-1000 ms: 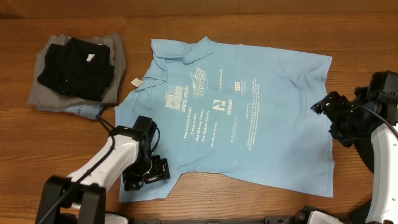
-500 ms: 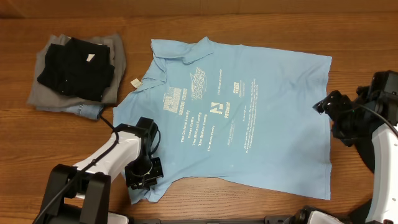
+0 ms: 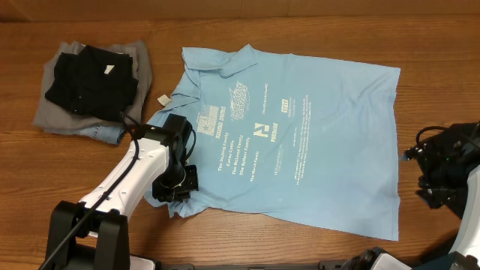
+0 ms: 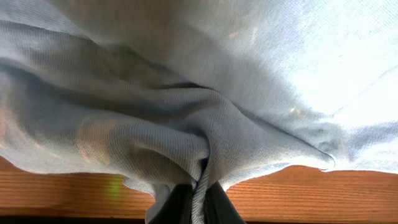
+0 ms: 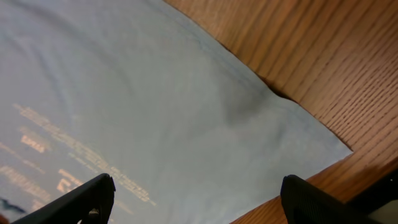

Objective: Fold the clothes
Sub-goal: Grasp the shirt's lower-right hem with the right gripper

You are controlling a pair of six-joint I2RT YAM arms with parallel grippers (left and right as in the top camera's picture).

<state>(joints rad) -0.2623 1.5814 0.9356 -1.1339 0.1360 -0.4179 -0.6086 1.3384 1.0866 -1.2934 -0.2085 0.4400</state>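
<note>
Left end effector (image 4: 198,200) pinches blue shirt (image 3: 322,127); right end effector (image 5: 202,196) agape; lettering partly legible.

— Fabric condition?
— The blue shirt (image 4: 186,93) is bunched, creases running down to one pinch point at the bottom edge.
— Grip?
— The left gripper (image 4: 198,200) is clamped on that fold, dark fingers (image 4: 177,204) either side. A wooden table (image 4: 323,193) shows beneath the hem.

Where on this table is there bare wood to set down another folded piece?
Bare wood runs along the far edge of the table beyond the blue shirt, and in the near strip in front of it. Crowded: the far-left corner holds the folded stack, and the left gripper pinches the shirt beside it.
</note>
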